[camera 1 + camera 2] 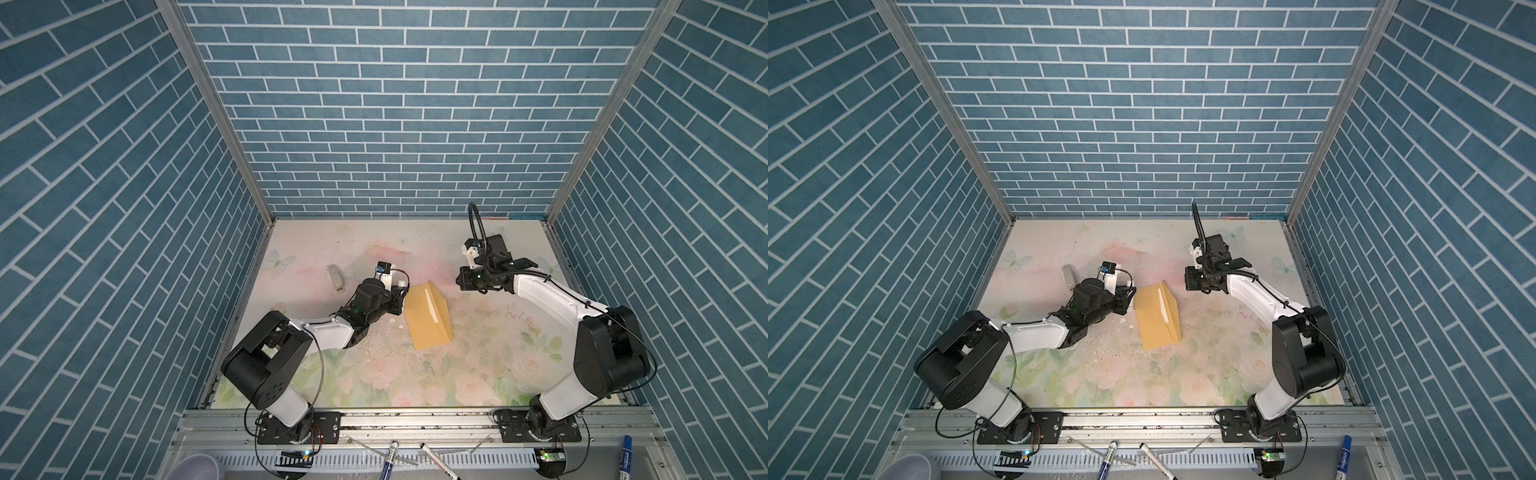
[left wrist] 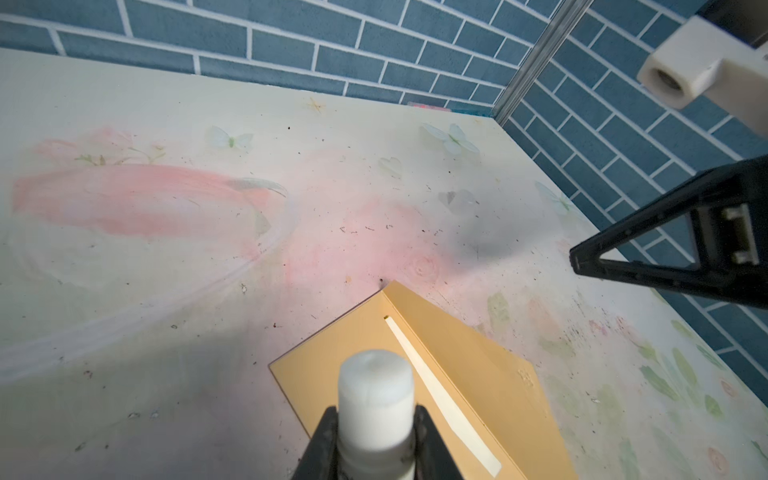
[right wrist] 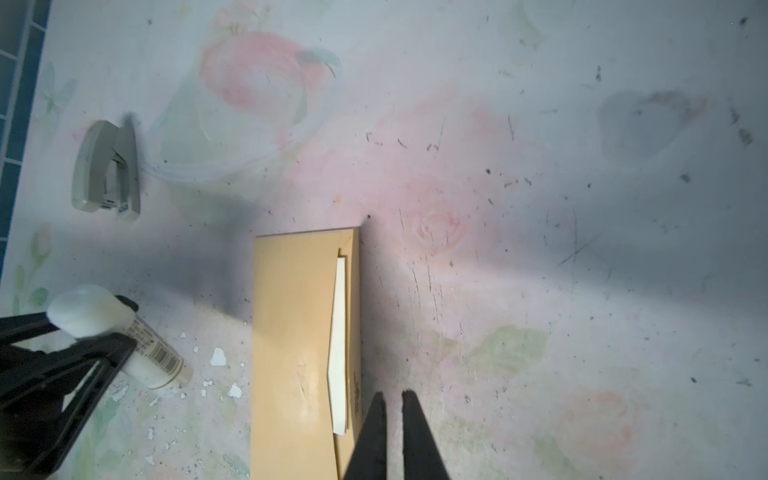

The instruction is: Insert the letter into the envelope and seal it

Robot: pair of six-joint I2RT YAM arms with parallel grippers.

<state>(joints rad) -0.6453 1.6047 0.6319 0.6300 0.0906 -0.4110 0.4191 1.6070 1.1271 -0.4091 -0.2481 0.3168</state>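
Note:
The mustard-yellow envelope [image 1: 424, 328] [image 1: 1152, 320] lies mid-table, its flap [image 2: 498, 374] open and standing up to the right. A thin pale strip of the letter [image 3: 340, 332] [image 2: 436, 386] shows along the flap's edge; the rest of it is hidden inside. My left gripper [image 1: 401, 291] [image 2: 376, 419] is shut on a white glue stick [image 2: 376, 386] [image 3: 91, 311], at the envelope's far left corner. My right gripper [image 1: 461, 280] [image 3: 392, 395] hangs shut and empty above the table, just right of the envelope's far end.
A grey stapler [image 1: 336, 277] [image 3: 106, 170] lies on the floral table behind the left arm. White flakes [image 3: 218, 357] are scattered left of the envelope. Markers [image 1: 388, 459] rest on the front rail. Blue brick walls close in three sides.

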